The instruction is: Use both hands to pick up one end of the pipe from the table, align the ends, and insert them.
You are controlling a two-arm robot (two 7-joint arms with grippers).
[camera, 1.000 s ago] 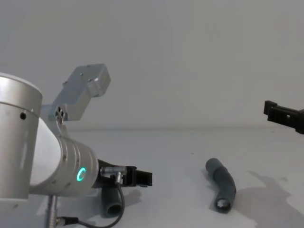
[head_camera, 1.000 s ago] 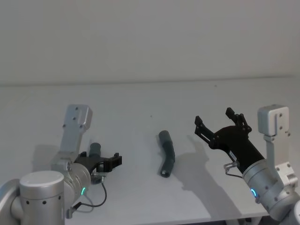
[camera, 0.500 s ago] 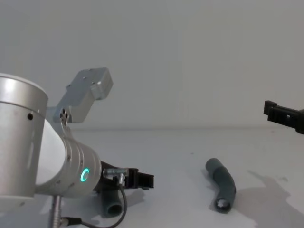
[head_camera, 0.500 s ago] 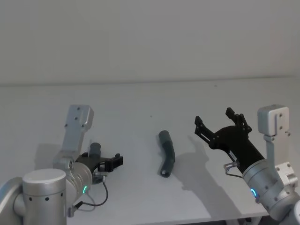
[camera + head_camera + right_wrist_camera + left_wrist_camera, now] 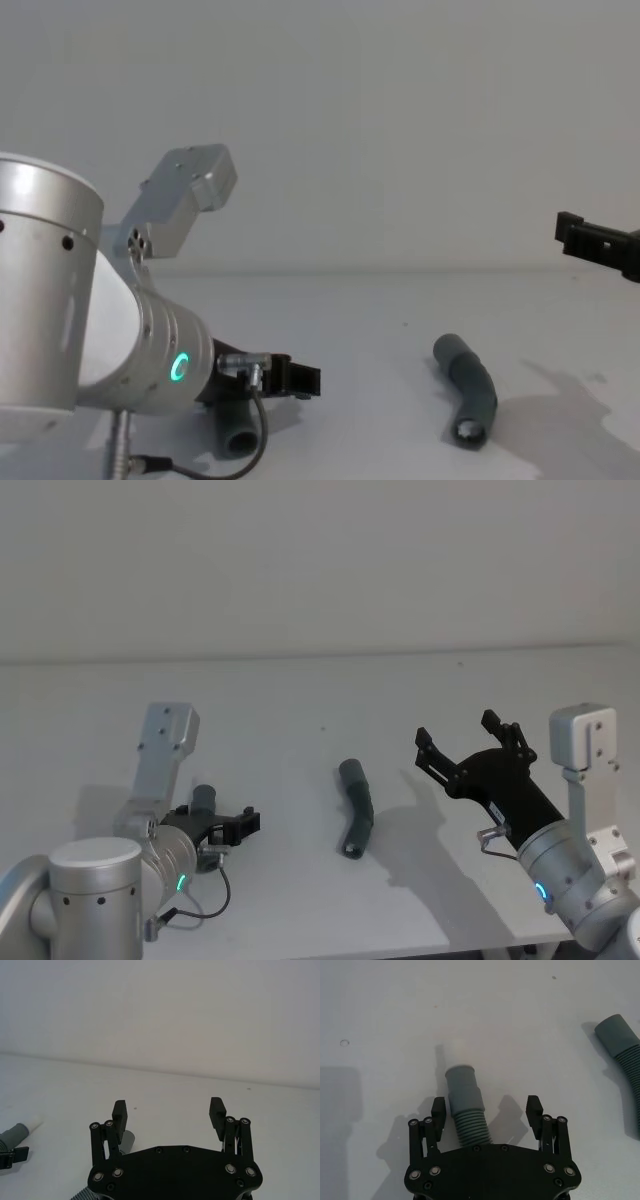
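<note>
Left arm has edged over slightly since a second ago; hoses and right arm unchanged. Two hose pieces lie on the matte white table (image 5: 300, 690), well apart. First hose piece (image 5: 465, 1110): dark grey ribbed body, smooth grey cuff, narrower white tip (image 5: 454, 1052). Left gripper (image 5: 486, 1106) straddles it low over the table, jaws open, one black finger just beside the cuff. Second hose piece (image 5: 356, 805): bent, ribbed, smooth cuff at its far end, at mid-table. Right gripper (image 5: 460, 732) hangs above the table to that piece's right, jaws spread wide, empty.
</note>
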